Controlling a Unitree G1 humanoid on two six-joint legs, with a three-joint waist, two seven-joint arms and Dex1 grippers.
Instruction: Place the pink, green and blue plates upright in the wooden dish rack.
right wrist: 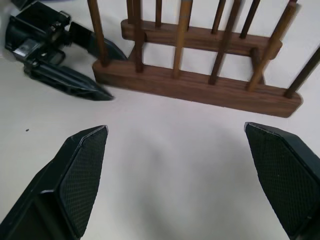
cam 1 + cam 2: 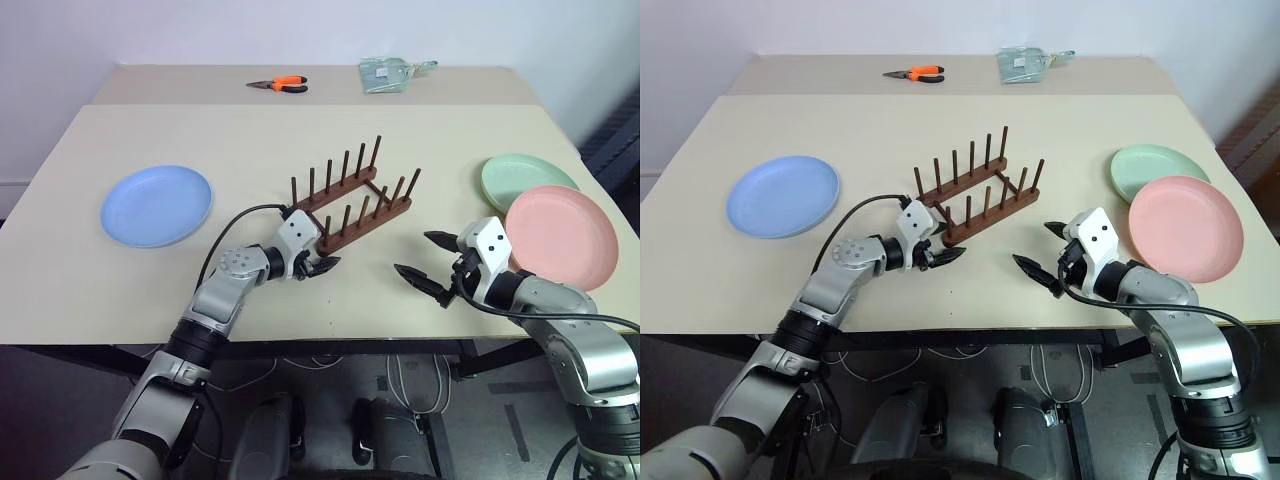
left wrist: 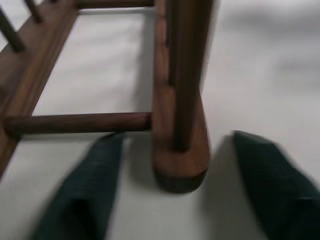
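Black-fingered and low to the tabletop, the left gripper straddles the near end of the wooden dish rack, one finger on either side of the end of the base bar nearer the robot. The wrist view shows a clear gap of table between each finger and the wood, so the jaws are parted around the bar and nothing is clamped yet. Off to the rack's other side, the right gripper hovers above the beige table, jaws spread wide and empty, pointed in toward the rack from a short way off.

None of the three plates has been touched. The rack stands slantwise at the centre of the table with its pegs bare. The blue plate lies flat well to the robot's left; the pink plate lies flat on the right, overlapping the green plate behind it. Orange-handled pliers and a clear packet sit at the far edge.

By the look of it, the step in hand is steadying or squaring up the rack before loading. The next move probably calls for closing gently on the bar without skidding the light rack, then bringing the free right gripper in to the rack's right end.
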